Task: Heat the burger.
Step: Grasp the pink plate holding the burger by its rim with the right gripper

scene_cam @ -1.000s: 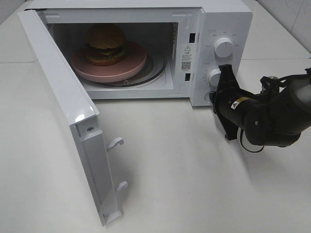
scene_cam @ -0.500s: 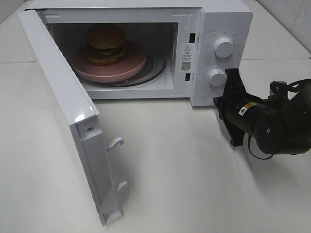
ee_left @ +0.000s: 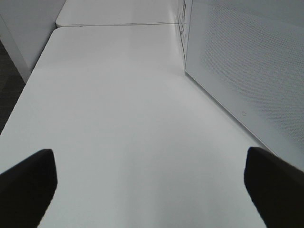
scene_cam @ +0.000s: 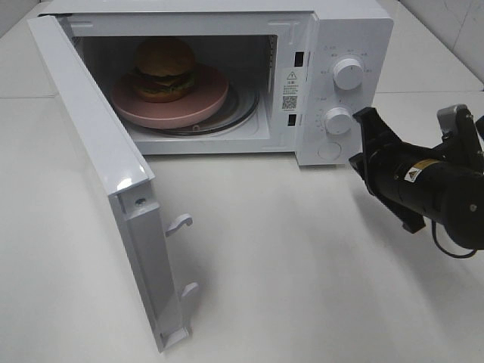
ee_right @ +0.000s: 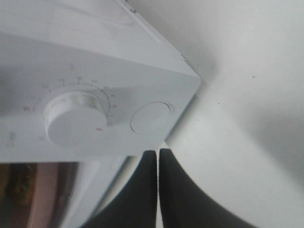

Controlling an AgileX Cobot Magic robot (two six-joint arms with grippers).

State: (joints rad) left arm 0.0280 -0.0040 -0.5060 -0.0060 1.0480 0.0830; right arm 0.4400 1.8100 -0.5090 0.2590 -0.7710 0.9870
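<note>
The burger (scene_cam: 164,68) sits on a round pink plate (scene_cam: 208,102) inside the open white microwave (scene_cam: 348,23). Its door (scene_cam: 106,162) stands swung out to the left. My right gripper (scene_cam: 355,159) is shut and empty, just right of the control panel's lower corner and apart from it. In the right wrist view its closed fingertips (ee_right: 157,153) point at the lower knob (ee_right: 71,121) and the round button (ee_right: 150,117). My left gripper (ee_left: 152,185) is open and empty over bare table, beside the door's outer face (ee_left: 247,71). It is out of the high view.
The panel has an upper knob (scene_cam: 348,73), a lower knob (scene_cam: 338,121) and a round button (scene_cam: 328,151). The open door reaches toward the table's front left, with two latch hooks (scene_cam: 180,222) on its edge. White table (scene_cam: 302,287) lies in front.
My right gripper has drawn back to the right, away from the control panel, and its wrist has turned. The burger, plate and door have not moved.
</note>
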